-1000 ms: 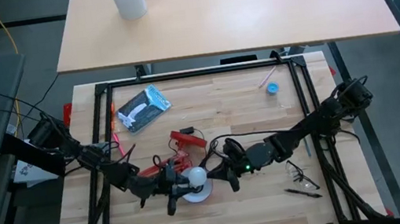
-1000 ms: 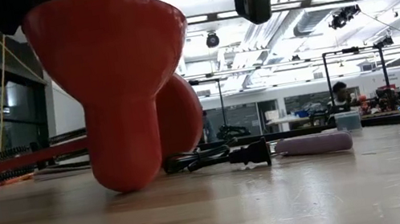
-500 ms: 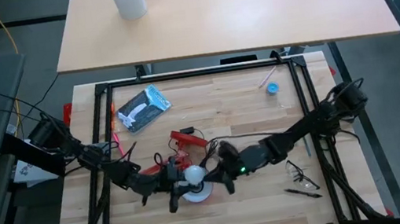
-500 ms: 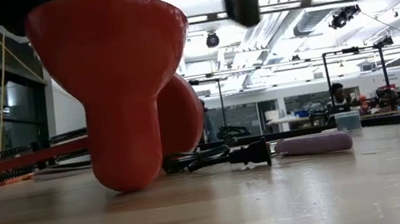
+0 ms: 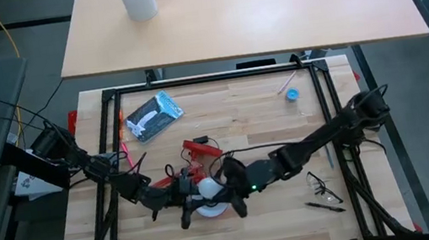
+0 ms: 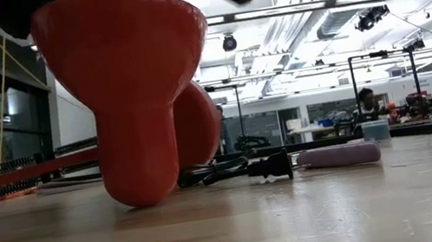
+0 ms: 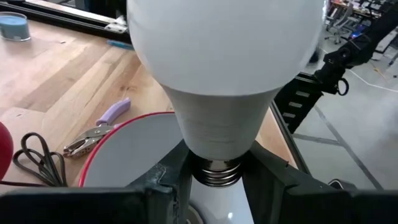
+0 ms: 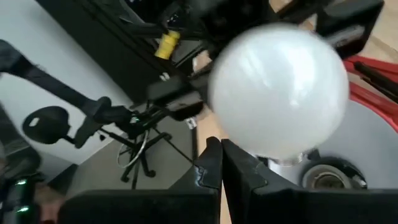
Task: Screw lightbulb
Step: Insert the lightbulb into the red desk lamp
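Observation:
The white lightbulb (image 5: pixel 208 187) is held over the open shade of the red lamp (image 5: pixel 209 209), which stands on the table by its narrow end (image 6: pixel 141 186). In the left wrist view the lightbulb (image 7: pixel 227 56) fills the top, its grey screw base (image 7: pixel 214 172) above the white inside of the shade (image 7: pixel 130 155). My left gripper (image 5: pixel 192 195) is part open, holding the bulb. My right gripper (image 5: pixel 231 197) is shut and stands right next to the bulb's round side (image 8: pixel 280 93), above the lamp's socket (image 8: pixel 320 178). My left gripper (image 7: pixel 216 169) pinches the bulb's narrow end, where the white neck meets the screw base (image 7: pixel 214 163), between its two fingers (image 7: pixel 171 180). The fingers come about level from the table's left. The bulb is lifted, base down, over the shade. My right gripper: I cannot tell whether it touches the bulb.
The lamp's black cord and plug (image 6: pixel 269 165) and purple-handled pliers (image 6: pixel 341 155) lie behind the lamp. A grey packet (image 5: pixel 153 116) lies far left and a small blue round object (image 5: pixel 292 94) far right. Glasses (image 5: pixel 323 182) lie near right. A black frame (image 5: pixel 217 77) rims the table.
My right gripper has moved toward the table's left, closing in on the bulb held by my left gripper. The bulb and the left gripper have stayed over the shade.

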Robot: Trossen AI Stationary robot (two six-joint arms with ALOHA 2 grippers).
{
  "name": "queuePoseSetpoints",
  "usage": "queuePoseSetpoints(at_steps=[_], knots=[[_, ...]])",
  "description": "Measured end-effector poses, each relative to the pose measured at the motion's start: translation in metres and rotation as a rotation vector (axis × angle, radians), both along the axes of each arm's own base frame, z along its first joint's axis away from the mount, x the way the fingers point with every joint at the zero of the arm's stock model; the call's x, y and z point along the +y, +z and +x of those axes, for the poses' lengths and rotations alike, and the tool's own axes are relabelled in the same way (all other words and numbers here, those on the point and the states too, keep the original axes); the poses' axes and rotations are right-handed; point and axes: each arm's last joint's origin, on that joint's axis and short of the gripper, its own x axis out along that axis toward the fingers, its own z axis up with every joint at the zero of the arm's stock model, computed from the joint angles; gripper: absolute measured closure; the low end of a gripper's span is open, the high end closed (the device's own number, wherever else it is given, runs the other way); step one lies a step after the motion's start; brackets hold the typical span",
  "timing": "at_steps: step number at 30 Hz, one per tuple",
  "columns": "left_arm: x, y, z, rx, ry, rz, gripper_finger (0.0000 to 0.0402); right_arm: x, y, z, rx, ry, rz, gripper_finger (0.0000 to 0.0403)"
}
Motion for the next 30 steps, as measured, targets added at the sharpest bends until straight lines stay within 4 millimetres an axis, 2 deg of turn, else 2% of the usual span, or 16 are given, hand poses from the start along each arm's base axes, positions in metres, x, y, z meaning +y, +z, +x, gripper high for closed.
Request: queuePoseSetpoints(at_steps=[5,9,15,24,30], knots=[[-0.004,0.0,-0.002,-0.001,-0.017,0.0,0.0296,0.002,0.019,-0.013,-0.024,0.011,-0.021,0.0403],[-0.01,0.0,-0.007,-0.001,-0.024,0.008,0.0298,0.002,0.037,-0.022,-0.08,-0.048,-0.03,0.0403],[-0.011,-0.002,-0.009,0.006,0.018,0.053,0.0304,-0.002,0.036,-0.017,-0.04,-0.094,-0.061,0.0403],[-0.006,-0.01,0.004,0.011,0.067,0.17,0.0289,-0.012,0.035,-0.011,-0.025,-0.115,-0.087,0.0403],[-0.008,-0.009,0.01,0.015,0.042,0.173,0.0288,-0.013,0.035,-0.011,-0.025,-0.106,-0.091,0.0403]])
